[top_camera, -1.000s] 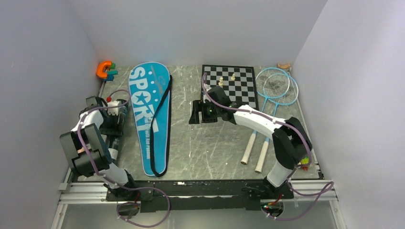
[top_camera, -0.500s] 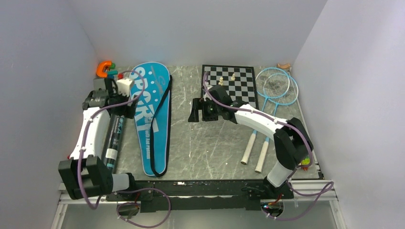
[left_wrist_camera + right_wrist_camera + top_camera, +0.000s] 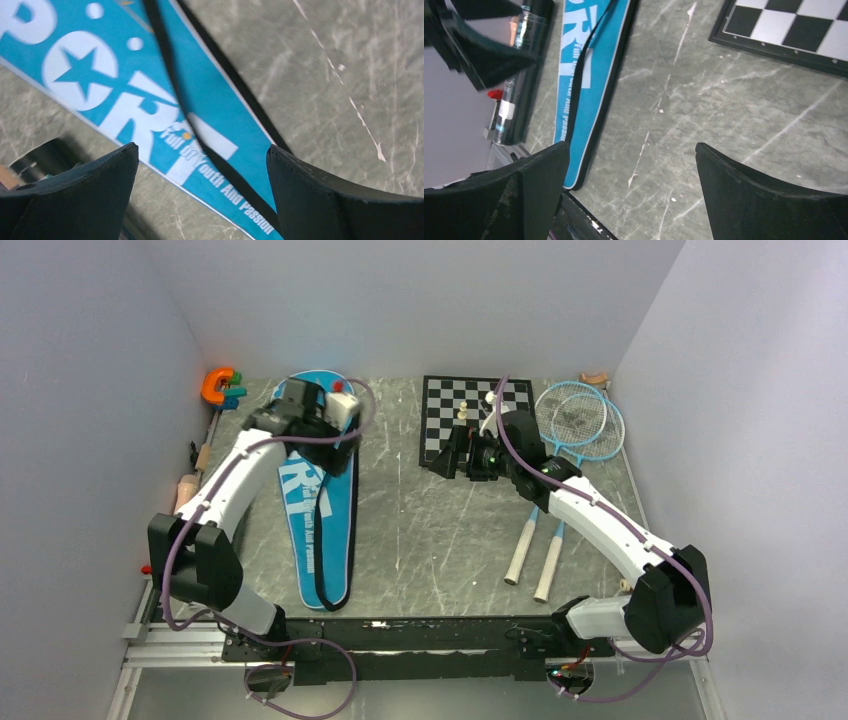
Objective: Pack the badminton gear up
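The blue "SPORT" racket bag (image 3: 322,530) lies flat left of centre, its black strap running along it. My left gripper (image 3: 305,425) hovers above the bag's wide top end, open and empty. In the left wrist view, the left gripper (image 3: 201,149) has the bag's lettering (image 3: 115,90) showing between its spread fingers. Two light-blue rackets (image 3: 585,425) lie at the right, their white handles (image 3: 522,552) pointing toward me. My right gripper (image 3: 447,458) is open and empty at the chessboard's near-left corner, and under the right gripper (image 3: 631,146) is bare table. The black tube (image 3: 521,65) lies left of the bag (image 3: 579,75).
A black-and-white chessboard (image 3: 500,405) with a few pieces sits at the back centre, its edge (image 3: 774,47) in the right wrist view. An orange clamp tool (image 3: 218,385) is in the back-left corner. Walls close in on the left, back and right.
My left arm swung from the tube at the far left up and over the bag's top end. The right gripper moved right and back toward the chessboard. Both grippers opened wider.
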`<control>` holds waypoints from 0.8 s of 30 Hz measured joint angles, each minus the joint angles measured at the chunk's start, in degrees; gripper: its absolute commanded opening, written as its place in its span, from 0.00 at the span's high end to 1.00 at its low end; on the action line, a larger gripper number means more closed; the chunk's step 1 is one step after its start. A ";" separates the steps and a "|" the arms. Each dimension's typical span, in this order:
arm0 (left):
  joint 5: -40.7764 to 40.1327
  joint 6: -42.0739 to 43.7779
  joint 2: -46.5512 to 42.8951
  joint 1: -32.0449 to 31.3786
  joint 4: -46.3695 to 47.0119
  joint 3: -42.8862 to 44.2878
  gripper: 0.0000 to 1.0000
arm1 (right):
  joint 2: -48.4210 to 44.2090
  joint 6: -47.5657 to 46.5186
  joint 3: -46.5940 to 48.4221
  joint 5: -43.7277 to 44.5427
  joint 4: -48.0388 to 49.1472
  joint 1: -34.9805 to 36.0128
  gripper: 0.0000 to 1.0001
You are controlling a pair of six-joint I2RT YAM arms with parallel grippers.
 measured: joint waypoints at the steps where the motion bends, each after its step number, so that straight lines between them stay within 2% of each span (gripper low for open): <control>1: -2.69 -0.04 0.00 -2.71 1.36 -1.84 0.00 | -0.59 0.07 -0.63 0.00 -0.11 -0.26 0.00; 5: -5.90 -1.03 -0.85 -10.78 3.45 -5.27 0.01 | -2.08 0.46 -2.89 0.13 -0.87 -2.16 0.00; 12: -12.28 -3.06 4.76 -11.47 8.28 -6.05 0.01 | -2.27 0.98 -4.15 0.17 -1.55 -3.34 0.00; 24: -14.53 -6.51 22.36 -12.61 10.23 -4.13 0.28 | -4.61 1.20 -6.14 0.35 -1.92 -3.34 0.04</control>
